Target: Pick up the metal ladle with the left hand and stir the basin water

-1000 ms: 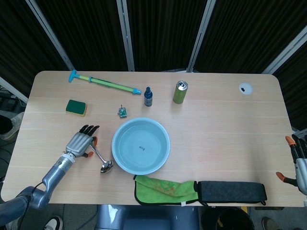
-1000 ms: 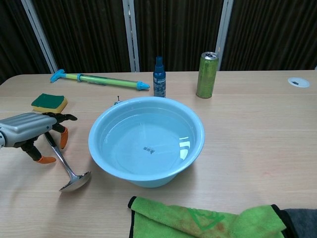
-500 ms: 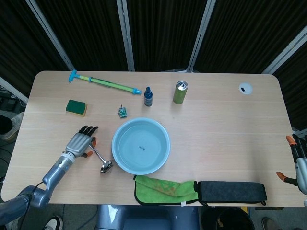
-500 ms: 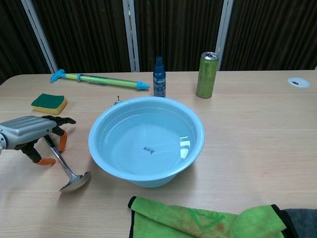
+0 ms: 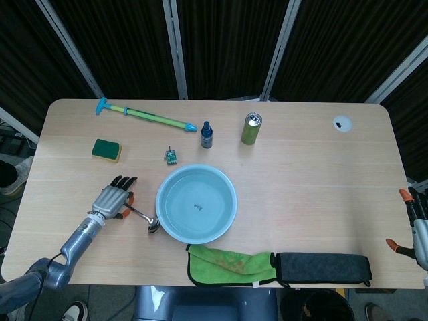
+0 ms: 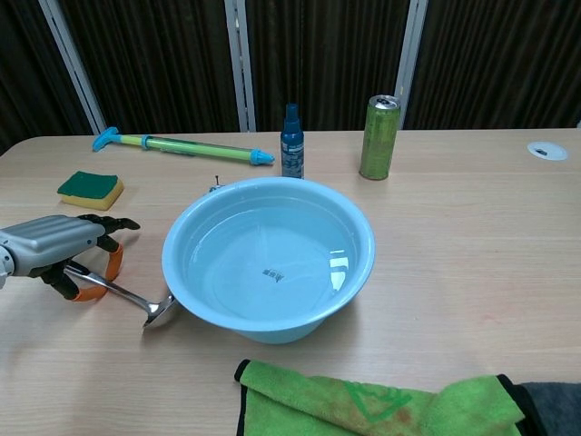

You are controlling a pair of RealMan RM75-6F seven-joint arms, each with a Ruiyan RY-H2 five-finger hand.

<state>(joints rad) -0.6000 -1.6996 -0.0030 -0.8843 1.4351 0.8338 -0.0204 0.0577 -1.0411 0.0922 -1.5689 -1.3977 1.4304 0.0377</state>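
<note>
Your left hand (image 6: 56,245), at the frame's left edge, pinches the metal ladle's (image 6: 127,295) handle; its bowl lies on the table touching the basin (image 6: 269,259) wall. Your right hand (image 5: 416,224), lower right, holds nothing, fingers apart.

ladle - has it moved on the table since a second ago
Yes. The ladle has swung: its bowl, earlier lying apart from the basin, now sits right against the basin's near-left wall, while the left hand holds the handle end.
</note>
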